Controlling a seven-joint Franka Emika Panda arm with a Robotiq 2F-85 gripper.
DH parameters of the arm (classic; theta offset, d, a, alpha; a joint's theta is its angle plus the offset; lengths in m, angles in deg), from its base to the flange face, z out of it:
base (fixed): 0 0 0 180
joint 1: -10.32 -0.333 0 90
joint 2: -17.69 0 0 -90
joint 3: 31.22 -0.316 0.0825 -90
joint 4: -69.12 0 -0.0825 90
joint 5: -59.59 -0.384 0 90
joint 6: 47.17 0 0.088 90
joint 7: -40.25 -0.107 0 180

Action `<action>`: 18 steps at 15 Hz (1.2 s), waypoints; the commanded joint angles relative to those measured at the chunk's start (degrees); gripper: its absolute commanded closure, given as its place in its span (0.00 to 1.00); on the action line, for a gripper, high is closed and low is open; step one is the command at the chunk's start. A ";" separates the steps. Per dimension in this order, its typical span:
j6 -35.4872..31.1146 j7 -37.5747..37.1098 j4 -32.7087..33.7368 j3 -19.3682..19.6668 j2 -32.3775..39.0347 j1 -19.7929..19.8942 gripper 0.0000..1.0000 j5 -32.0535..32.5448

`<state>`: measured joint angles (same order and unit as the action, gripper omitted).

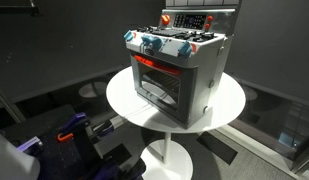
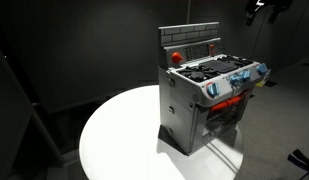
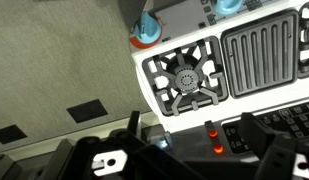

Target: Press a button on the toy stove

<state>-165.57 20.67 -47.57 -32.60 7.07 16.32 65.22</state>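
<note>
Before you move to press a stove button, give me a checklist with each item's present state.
1. Stove upright on the table: ok.
2. Red button on the rear panel visible and unblocked: ok.
3. Gripper above the stove top, no contact seen: ok, judged from the wrist view.
4. Jaws shut for a one-point press: not ok, they stand open.
5. Gripper lined up over the button: cannot tell.
</note>
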 commanded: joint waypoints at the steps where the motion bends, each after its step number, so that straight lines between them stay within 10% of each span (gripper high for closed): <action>1: -1.77 -3.28 4.09 0.36 4.50 -0.60 0.00 0.78; 18: -1.22 -6.77 22.71 5.00 26.96 -4.08 0.00 0.94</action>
<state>-169.25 15.17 -29.05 -28.93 31.43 13.59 65.90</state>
